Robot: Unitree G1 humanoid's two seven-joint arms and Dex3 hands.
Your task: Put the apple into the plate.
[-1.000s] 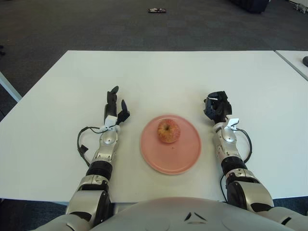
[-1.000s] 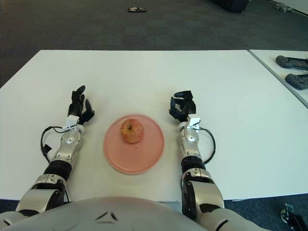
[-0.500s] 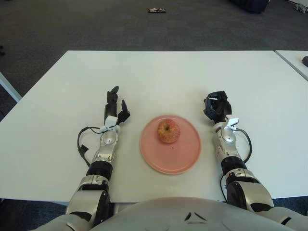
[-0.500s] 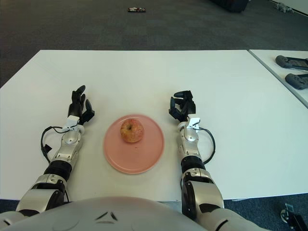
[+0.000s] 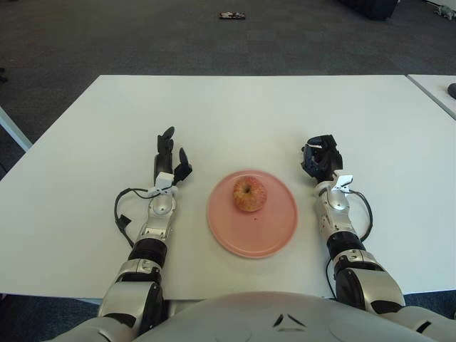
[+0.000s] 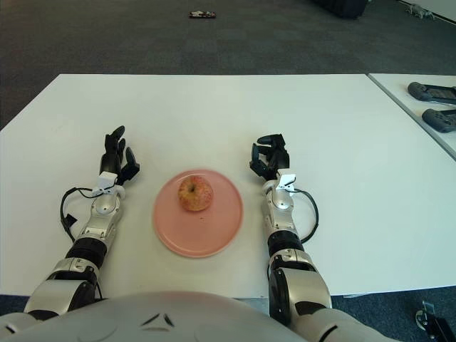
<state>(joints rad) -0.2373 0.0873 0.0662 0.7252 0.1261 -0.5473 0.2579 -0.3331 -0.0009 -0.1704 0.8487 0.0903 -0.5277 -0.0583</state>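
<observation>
Fingers spread and empty on left hand [image 5: 171, 158], left of centre; curled and empty on right hand [image 5: 320, 157], right of centre. Apple [image 5: 249, 194] sits on pink plate [image 5: 274, 231], lower centre, on white table [image 5: 235, 114].

**Around the white bench: carpet, a second surface, scattered devices**

A wide white bench [image 6: 214, 107] fills most of both views. Beyond its far edge lies dark grey carpet [image 6: 107, 35], where a small dark object [image 6: 203, 13] sits near the top of the view; what it is cannot be told. To the right, set apart by a narrow gap, stands a second white surface [image 6: 417, 107]. Two dark handheld devices lie on it, one [image 6: 433, 92] just behind the other [image 6: 439, 118].
</observation>
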